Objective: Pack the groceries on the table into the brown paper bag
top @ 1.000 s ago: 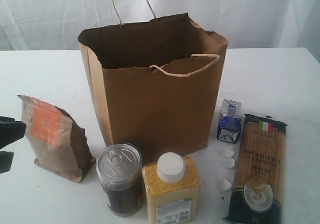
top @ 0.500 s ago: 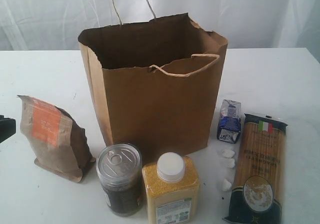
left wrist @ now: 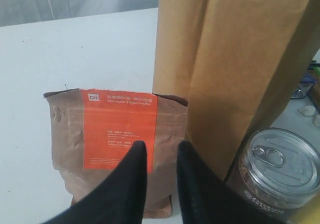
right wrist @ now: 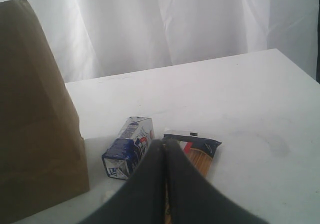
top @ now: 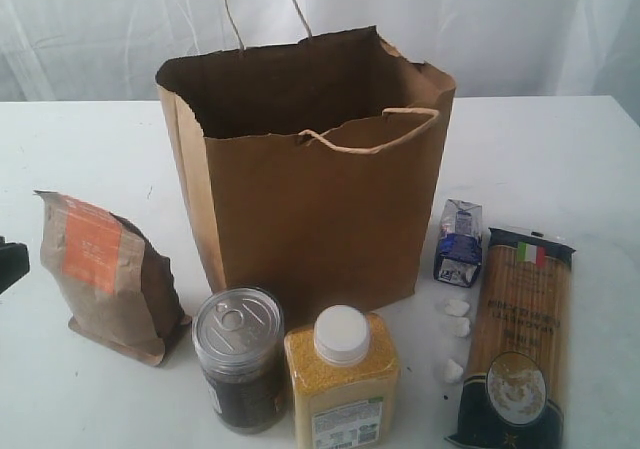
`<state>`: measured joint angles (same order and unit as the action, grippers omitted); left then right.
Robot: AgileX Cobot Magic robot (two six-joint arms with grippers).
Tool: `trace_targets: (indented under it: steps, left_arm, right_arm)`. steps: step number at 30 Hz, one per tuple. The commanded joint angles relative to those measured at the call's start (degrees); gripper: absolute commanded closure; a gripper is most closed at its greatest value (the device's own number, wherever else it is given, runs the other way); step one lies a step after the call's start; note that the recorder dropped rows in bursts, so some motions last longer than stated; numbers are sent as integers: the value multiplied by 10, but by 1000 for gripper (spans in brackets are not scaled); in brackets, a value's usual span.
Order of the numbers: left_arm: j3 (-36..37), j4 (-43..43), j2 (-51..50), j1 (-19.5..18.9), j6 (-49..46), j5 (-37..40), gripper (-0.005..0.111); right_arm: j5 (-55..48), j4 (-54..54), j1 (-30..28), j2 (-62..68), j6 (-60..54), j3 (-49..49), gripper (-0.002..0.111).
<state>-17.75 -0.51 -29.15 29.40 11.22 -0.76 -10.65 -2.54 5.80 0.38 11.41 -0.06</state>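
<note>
The brown paper bag [top: 310, 189] stands open on the table [top: 90, 139]. Left of it leans the brown pouch with orange label [top: 105, 274]. In front stand the pull-tab dark can [top: 238, 354] and the white-capped yellow-grain jar [top: 342, 379]. On the right are the small blue-white carton [top: 459, 241] and the long spaghetti pack [top: 515, 344]. The gold-lidded jar is out of view. My left gripper [left wrist: 160, 145] is open, a short way back from the pouch [left wrist: 117, 134], holding nothing. My right gripper [right wrist: 164, 142] is shut and empty, short of the carton [right wrist: 127, 151] and the spaghetti pack [right wrist: 200, 151], pointing toward them.
A few small white lumps [top: 456, 309] lie between the bag and the spaghetti pack. A white curtain [top: 500, 29] hangs behind the table. A dark sliver of the left arm [top: 8, 261] shows at the exterior view's left edge.
The left gripper has drawn back to the left, almost out of the exterior view. The groceries and the bag have not moved.
</note>
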Motion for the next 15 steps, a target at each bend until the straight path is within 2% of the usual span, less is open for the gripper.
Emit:
trace_targets:
  steps: [1,8,15]
  left_arm:
    - [86,0,80,-1,-32,-91,78]
    - [151,0,196,-1,-37,-74,78]
    - [178,5,270,-1,-37,-24,78]
  right_arm:
    - [5,-2,-1,-4,0,1,108]
    - [5,-2,-1,-4,0,1,108]
    - [5,-2,-1,-4,0,1,108]
